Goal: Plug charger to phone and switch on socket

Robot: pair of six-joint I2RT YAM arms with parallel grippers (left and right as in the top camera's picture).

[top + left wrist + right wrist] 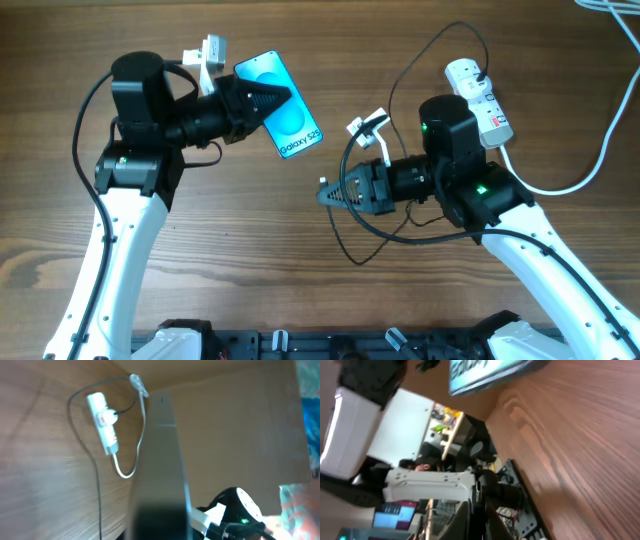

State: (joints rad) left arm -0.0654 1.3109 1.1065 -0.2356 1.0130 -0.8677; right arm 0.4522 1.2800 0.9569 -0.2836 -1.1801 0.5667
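A brown wood-grain worktop [300, 290] fills the overhead view, its streaks running left to right. Two jointed arms rise from the bottom edge, each with smooth white shell links and a bulky matte black wrist: the left arm [135, 190] at the left of the frame, the right arm [540, 250] at the lower right. A thick, glossy white cord [560, 190] sweeps from the upper right corner down and back toward the socket. The charger [430, 43], a thin black cable, arcs up from the socket, then loops down through the middle of the frame. The socket [480, 98], a white elongated plastic strip with red marks, lies tilted at the upper right, beside the right arm's wrist. The phone [292, 125], a flat rectangle with a bright cyan screen and dark lettering at its lower end, lies slanted in the upper middle. The left claw [278, 100], a dark tapering cone, has its tip at the phone's right edge; I cannot tell how far it is parted. The right claw [324, 192] points left in mid-frame, well apart from the phone, its fingers pinched on a thin dark piece, seemingly the charger's tip.
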